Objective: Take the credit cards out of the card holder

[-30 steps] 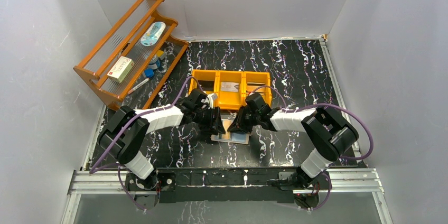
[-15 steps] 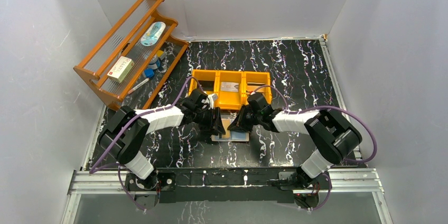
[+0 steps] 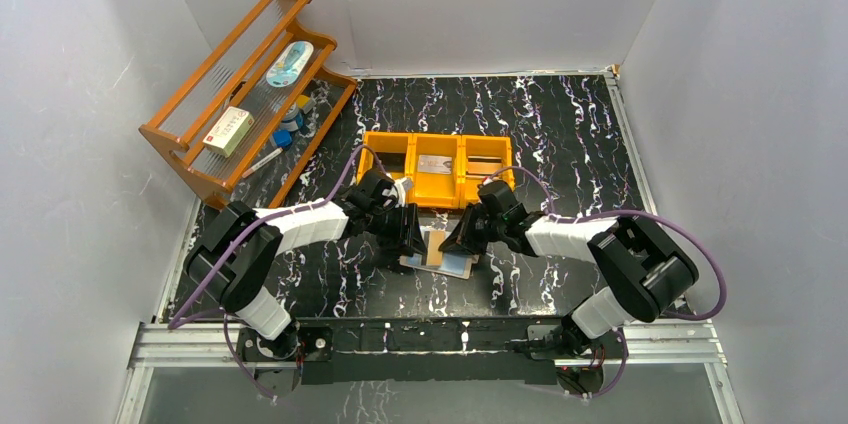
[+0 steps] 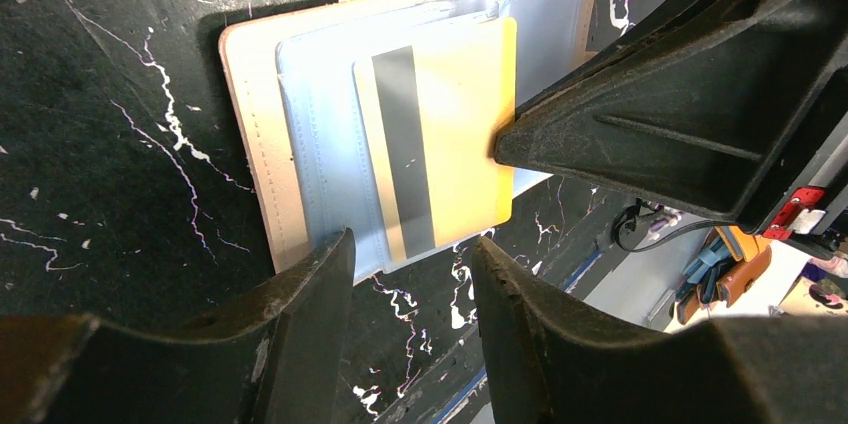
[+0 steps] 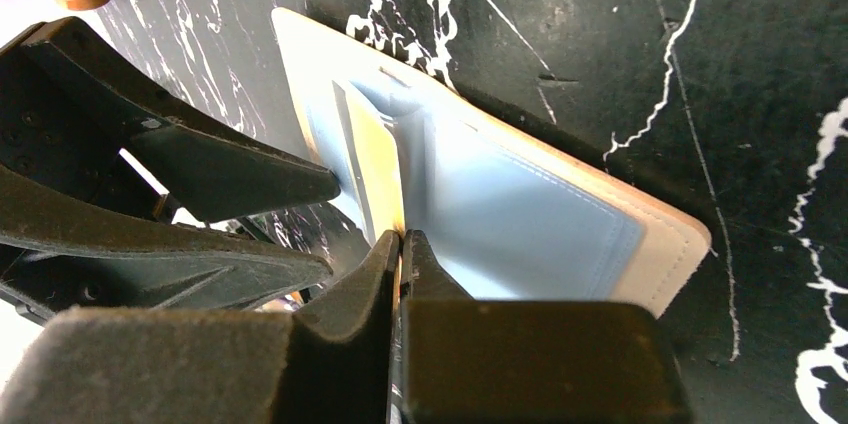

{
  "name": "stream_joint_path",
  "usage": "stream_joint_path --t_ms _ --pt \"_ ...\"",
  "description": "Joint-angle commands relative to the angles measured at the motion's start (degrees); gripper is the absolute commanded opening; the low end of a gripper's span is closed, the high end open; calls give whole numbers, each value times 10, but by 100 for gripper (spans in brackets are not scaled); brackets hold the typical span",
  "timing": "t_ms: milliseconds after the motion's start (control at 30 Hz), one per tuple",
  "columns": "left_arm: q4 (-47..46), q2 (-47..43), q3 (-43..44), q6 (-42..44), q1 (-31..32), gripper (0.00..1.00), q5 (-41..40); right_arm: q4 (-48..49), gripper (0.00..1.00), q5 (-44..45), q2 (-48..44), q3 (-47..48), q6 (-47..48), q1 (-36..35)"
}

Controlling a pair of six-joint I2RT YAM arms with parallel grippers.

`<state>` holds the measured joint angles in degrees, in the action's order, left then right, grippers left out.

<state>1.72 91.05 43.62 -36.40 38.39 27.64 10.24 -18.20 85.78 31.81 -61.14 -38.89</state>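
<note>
— Where's the card holder (image 4: 250, 124)?
— Lying open on the tabletop (image 4: 100, 144). My right claw (image 5: 400, 244) is pinching the yellow card (image 4: 460, 124) by its free edge; my left claw (image 4: 412, 241) is hanging spread at the holder's rim.
— Handling?
— I'm judging the card thin, stiff and slick, the sleeve (image 4: 320, 94) soft.

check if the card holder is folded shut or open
Open: the card holder lies spread out, bluish sleeves and a yellow card showing.
</note>
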Motion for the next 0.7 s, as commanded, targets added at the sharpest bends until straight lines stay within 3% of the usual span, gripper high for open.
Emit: stream_joint_path --t_ms 0,433,667 --pt "7 -5 -7 6 2 45 3 -1 4 -7 -8 -12 6 3" --pt "-1 -28 53 35 2 49 3 1 6 3 16 -7 -2 5" --pt "-75 20 38 7 4 50 76 -2 7 6 15 -11 -7 5"
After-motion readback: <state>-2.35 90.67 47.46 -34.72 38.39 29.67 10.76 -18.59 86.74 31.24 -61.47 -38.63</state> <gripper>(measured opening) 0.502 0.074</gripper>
